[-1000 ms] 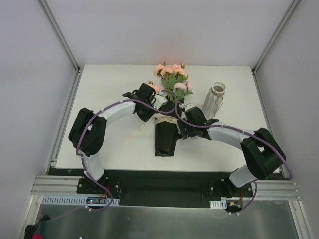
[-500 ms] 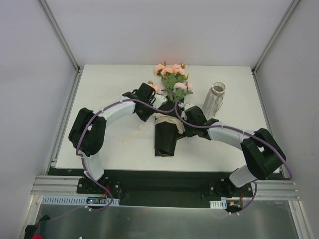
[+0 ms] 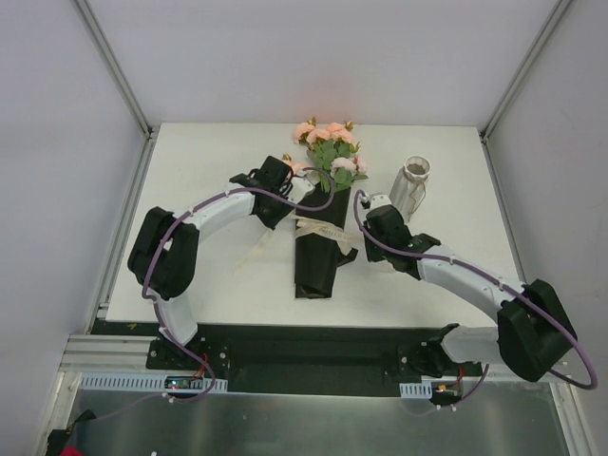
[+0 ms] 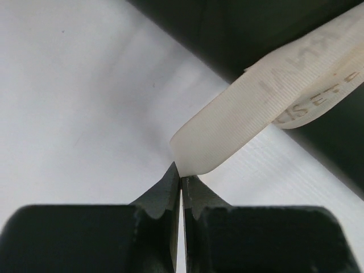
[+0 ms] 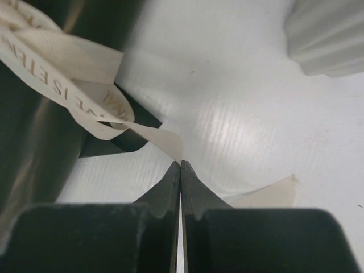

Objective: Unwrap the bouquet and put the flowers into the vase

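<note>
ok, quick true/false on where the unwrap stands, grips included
1. The left gripper is shut on the cream ribbon. True.
2. The right gripper hangs open above the vase. False: it is shut on a ribbon end, beside the black paper.
3. The flowers stand in the vase. False: they lie on the table, stems inside the black paper; the vase holds no flowers.
4. The vase is to the robot's right of the flowers. True.
</note>
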